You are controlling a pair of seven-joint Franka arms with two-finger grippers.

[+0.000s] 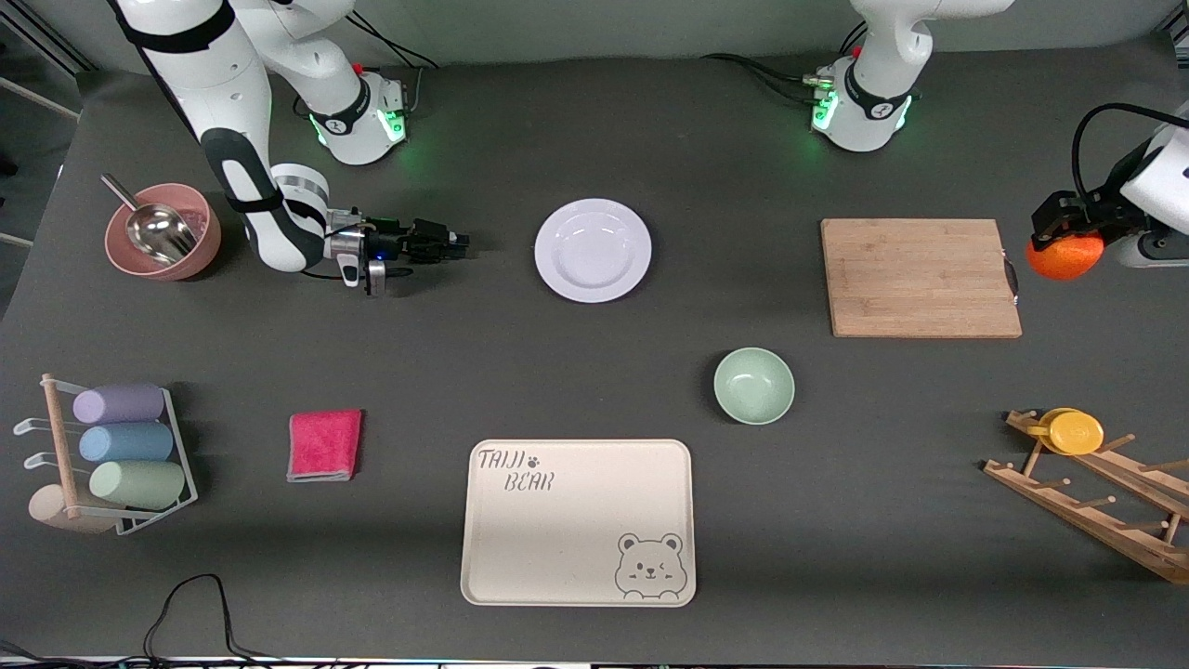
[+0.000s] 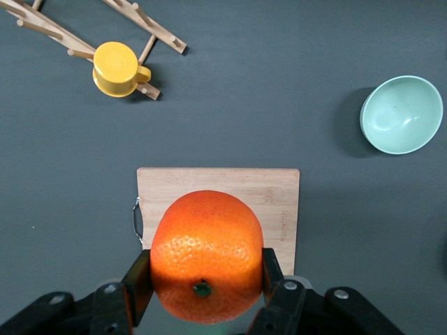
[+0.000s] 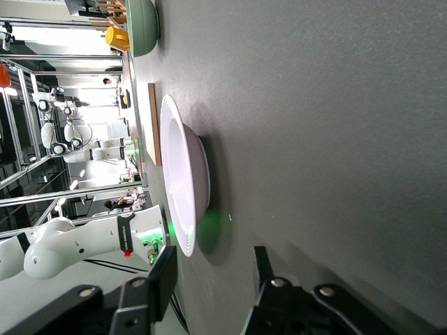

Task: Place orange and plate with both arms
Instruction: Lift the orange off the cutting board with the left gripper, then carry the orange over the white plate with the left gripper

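"TAIJI BEAR" tray [image 1: 567,557], left hand [image 1: 1068,243] gripping orange [image 1: 1064,258]

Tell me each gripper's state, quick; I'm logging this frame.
Left gripper: fingers shut on the round bright-orange orange, held up in the air.
Right gripper: fingers open, empty, low beside the round glossy white plate.
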